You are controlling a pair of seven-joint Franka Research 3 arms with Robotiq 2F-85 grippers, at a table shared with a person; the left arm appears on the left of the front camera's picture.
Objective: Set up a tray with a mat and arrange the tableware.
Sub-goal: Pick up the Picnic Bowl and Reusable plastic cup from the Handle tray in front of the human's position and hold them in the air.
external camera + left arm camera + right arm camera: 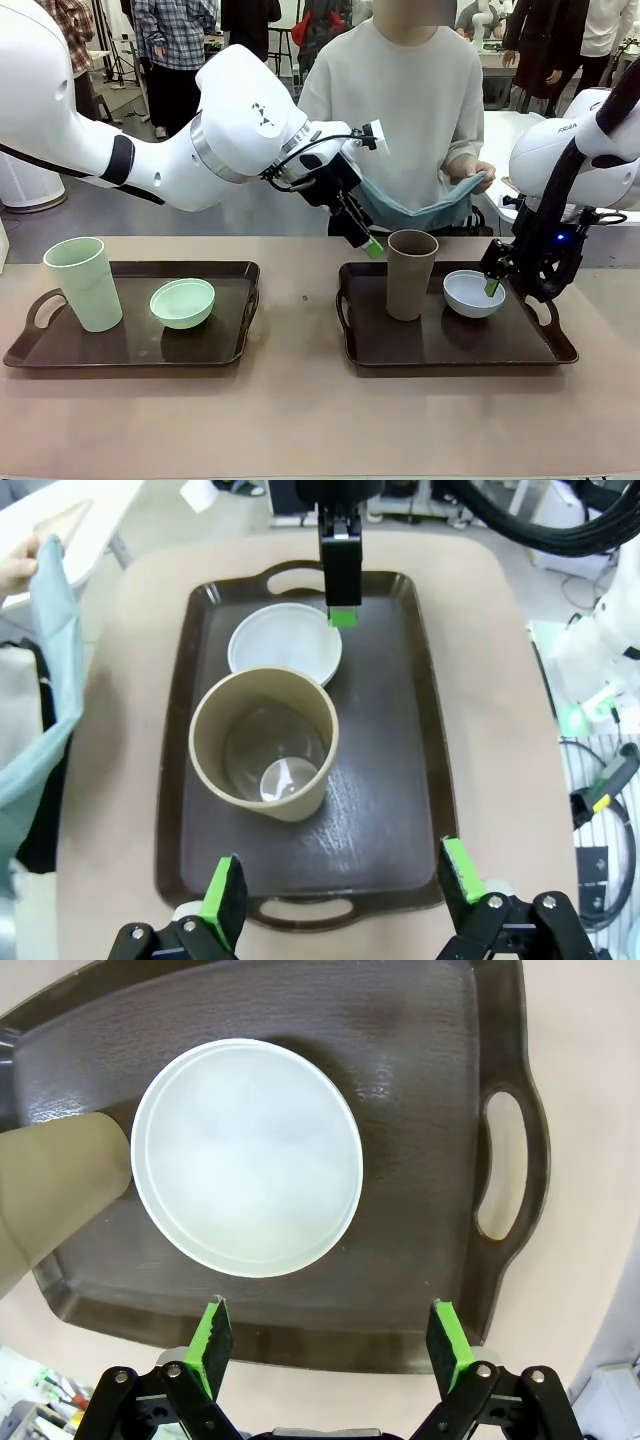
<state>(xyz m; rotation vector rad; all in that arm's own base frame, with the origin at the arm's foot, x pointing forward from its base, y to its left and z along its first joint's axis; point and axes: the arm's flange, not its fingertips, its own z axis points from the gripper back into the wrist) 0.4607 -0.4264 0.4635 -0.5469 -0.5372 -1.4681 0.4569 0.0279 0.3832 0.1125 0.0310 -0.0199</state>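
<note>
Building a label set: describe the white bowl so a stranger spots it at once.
Of the two dark trays, take the right tray, on the robot's right. Beside its tall brown cup sits the white bowl, low and wide. The only other bowl, the pale green bowl, is on the left tray.

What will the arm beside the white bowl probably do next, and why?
Probably the right gripper should lower onto the rim of the white bowl to grip it. Its jaws stand open near that rim, and the person holds the mat, not yet on the tray.
</note>
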